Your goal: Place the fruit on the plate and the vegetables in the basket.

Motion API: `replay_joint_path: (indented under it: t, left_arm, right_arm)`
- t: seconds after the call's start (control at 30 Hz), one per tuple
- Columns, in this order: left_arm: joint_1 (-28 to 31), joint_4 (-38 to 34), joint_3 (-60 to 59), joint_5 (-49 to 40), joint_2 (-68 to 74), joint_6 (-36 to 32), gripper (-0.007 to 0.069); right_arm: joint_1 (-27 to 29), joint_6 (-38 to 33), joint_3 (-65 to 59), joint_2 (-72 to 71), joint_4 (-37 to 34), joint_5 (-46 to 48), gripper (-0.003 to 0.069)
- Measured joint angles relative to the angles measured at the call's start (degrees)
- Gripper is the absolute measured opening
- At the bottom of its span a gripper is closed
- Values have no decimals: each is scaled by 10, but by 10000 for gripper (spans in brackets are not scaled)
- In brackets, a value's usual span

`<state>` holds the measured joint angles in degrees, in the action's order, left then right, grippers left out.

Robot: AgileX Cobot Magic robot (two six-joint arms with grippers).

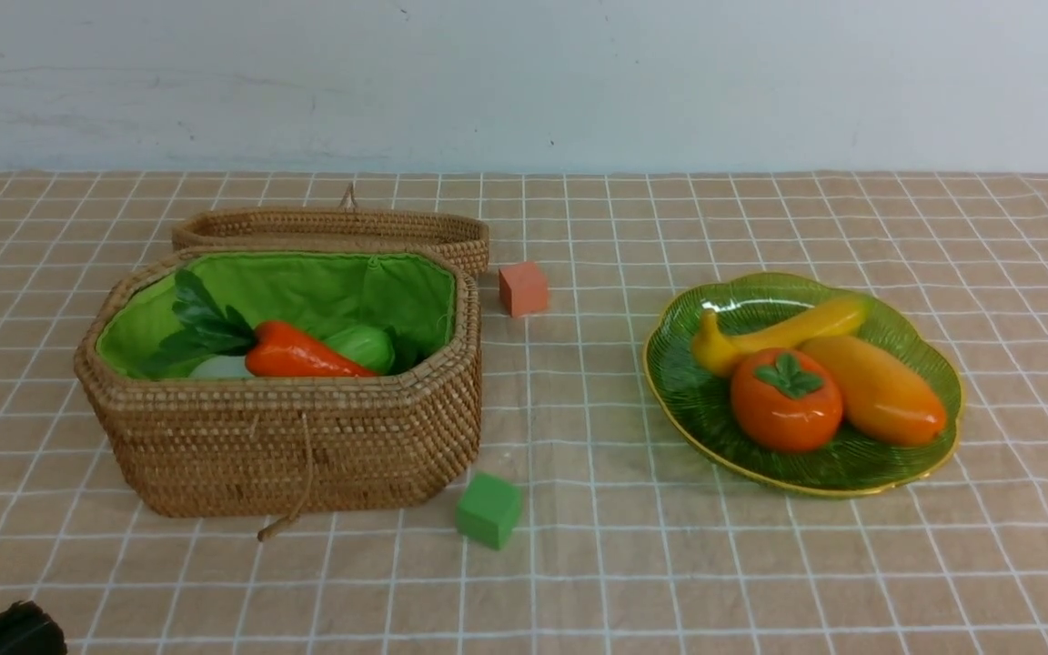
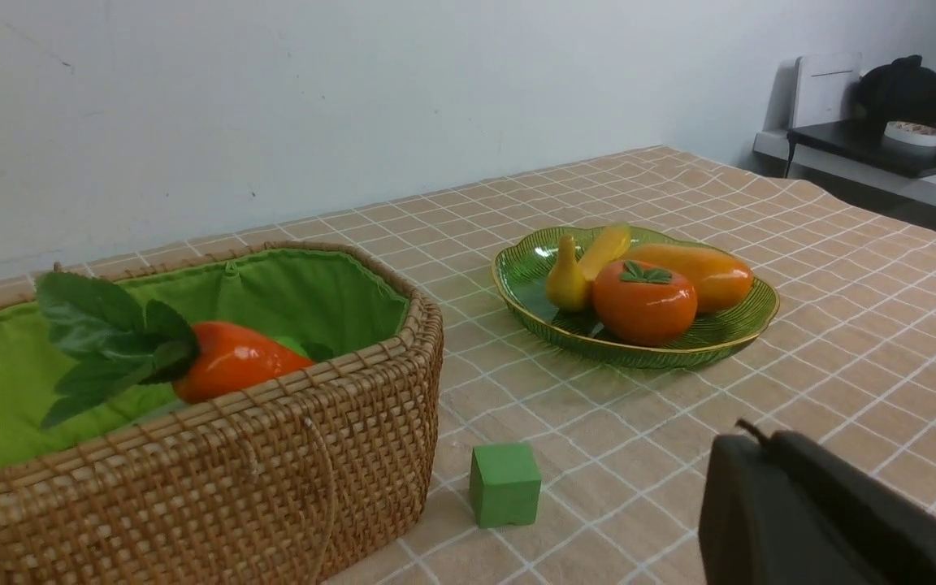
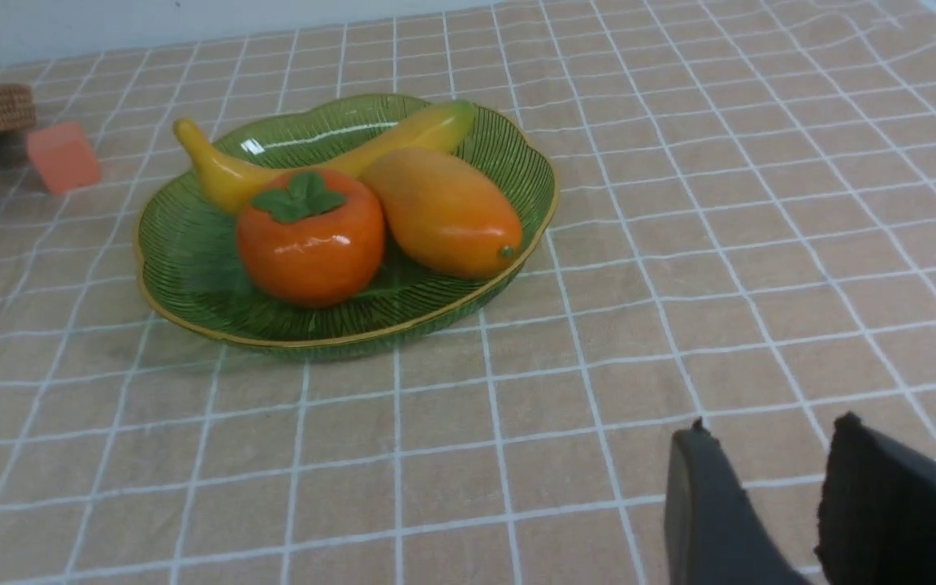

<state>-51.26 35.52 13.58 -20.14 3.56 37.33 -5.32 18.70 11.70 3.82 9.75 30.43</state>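
- Front view: I take the basket (image 1: 292,437) as my landmark. Inside its green lining I see the carrot (image 1: 301,355), the pale radish (image 1: 219,367) beside it and the light green gourd (image 1: 362,347); the eggplant I cannot make out. Well to the right of the basket sits the plate (image 1: 715,405), carrying the banana (image 1: 783,332), persimmon (image 1: 786,400) and mango (image 1: 879,389). An orange cube (image 1: 523,288) lies just behind the basket's right corner and a green cube (image 1: 488,509) near its front right corner.
- Left wrist view: the left claw (image 2: 752,455) shows one closed dark mass, empty, hanging over the surface (image 2: 647,422) in front of the basket and to its left.
- Right wrist view: the right claw (image 3: 769,479) stands narrowly parted, holding nothing, well right of the basket, nearer me than the plate.
- My judgement: sorting looks finished; I would retreat both arms gently, clear of plate and basket rim.
- I read no writing or brand anywhere.
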Motion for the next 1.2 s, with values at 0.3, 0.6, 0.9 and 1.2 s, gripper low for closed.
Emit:
replay_joint_path:
  t: [0.3, 0.6, 0.9, 1.2]
  left_arm:
    - [1, 0, 0, -3, 0, 0, -10]
    - [0, -1, 0, -27, 0, 0, -3]
    - [0, -2, 0, -82, 0, 0, 4]
    - [0, -3, 0, -126, 0, 0, 13]
  right_arm:
    - [14, -30, -123, -42, -41, -100, -16]
    - [24, -87, -128, -44, -60, -89, -18]
    - [24, -94, -128, -44, -63, -89, -18]
    - [24, -94, -128, -44, -64, -89, -15]
